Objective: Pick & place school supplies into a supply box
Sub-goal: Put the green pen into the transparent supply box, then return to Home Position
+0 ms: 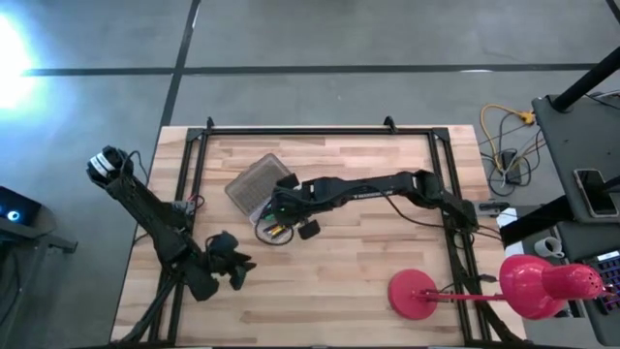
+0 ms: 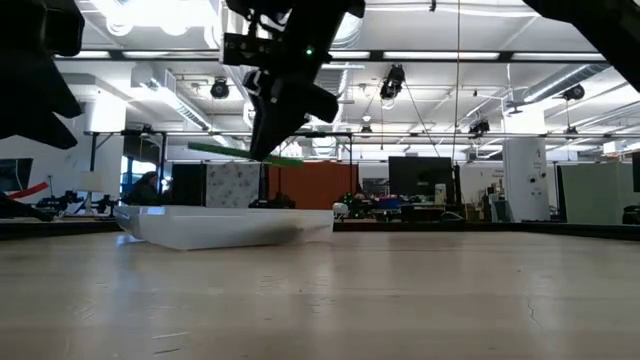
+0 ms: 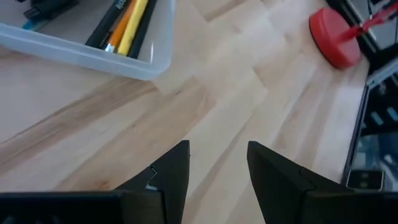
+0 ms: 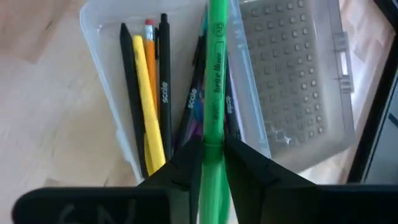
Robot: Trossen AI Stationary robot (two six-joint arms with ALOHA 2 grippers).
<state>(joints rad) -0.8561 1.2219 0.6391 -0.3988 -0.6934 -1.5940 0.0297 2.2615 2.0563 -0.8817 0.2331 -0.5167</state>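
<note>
My right gripper point(image 4: 214, 140) point(image 1: 281, 206) hangs over the clear supply box point(image 4: 99, 43) point(image 2: 225, 225), shut on a green marker point(image 4: 217, 62) point(image 2: 225, 151). The box rests flat on the table. Its ribbed grey lid point(image 4: 292, 81) point(image 1: 254, 178) is open and lies beside it. Inside lie black, yellow and orange pens point(image 4: 148, 93) and a few darker ones. My left gripper point(image 3: 217, 155) point(image 1: 237, 269) is open, above bare wood near the table's near-left part, apart from the box. My right gripper pinches the green marker's barrel point(image 4: 214, 134) between its two fingers, off the marker's middle, with the longer part sticking out forward. The fingers come from above, slanting down. The marker is lifted clear, about level, above the open box and roughly in line with the pens in it.
A red lamp with a round base point(image 1: 417, 294) point(image 3: 336, 37) stands at the table's near-right corner, its head point(image 1: 538, 286) past the edge. A black frame point(image 1: 291, 129) runs around the tabletop. Bare wood lies between the box and the lamp.
</note>
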